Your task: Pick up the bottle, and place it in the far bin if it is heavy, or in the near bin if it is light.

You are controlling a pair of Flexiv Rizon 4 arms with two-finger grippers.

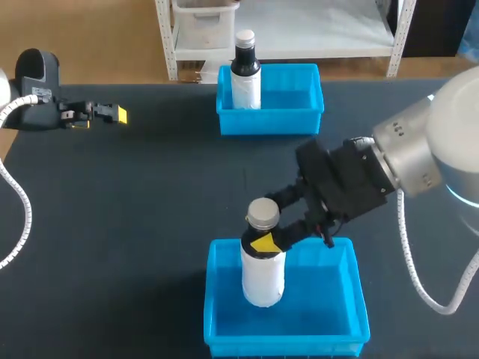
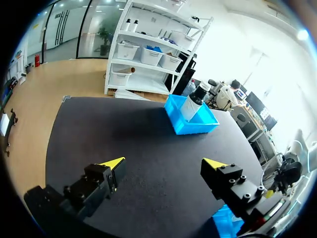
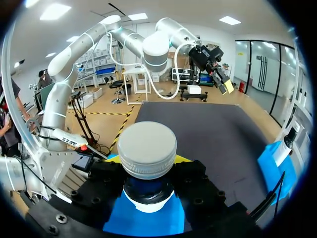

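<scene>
Far left over the table point(image 1: 150, 224), left jaws stand wide apart, empty. Far bin point(image 1: 292, 97) holds another dark bottle point(image 1: 245, 75). Task bottle point(image 1: 262, 277) sits low inside the near bin point(image 1: 322, 299), alone there. It is probably light, rigid and smooth. Right jaws are clamped on its neck under the cap, a sensible hold.
</scene>
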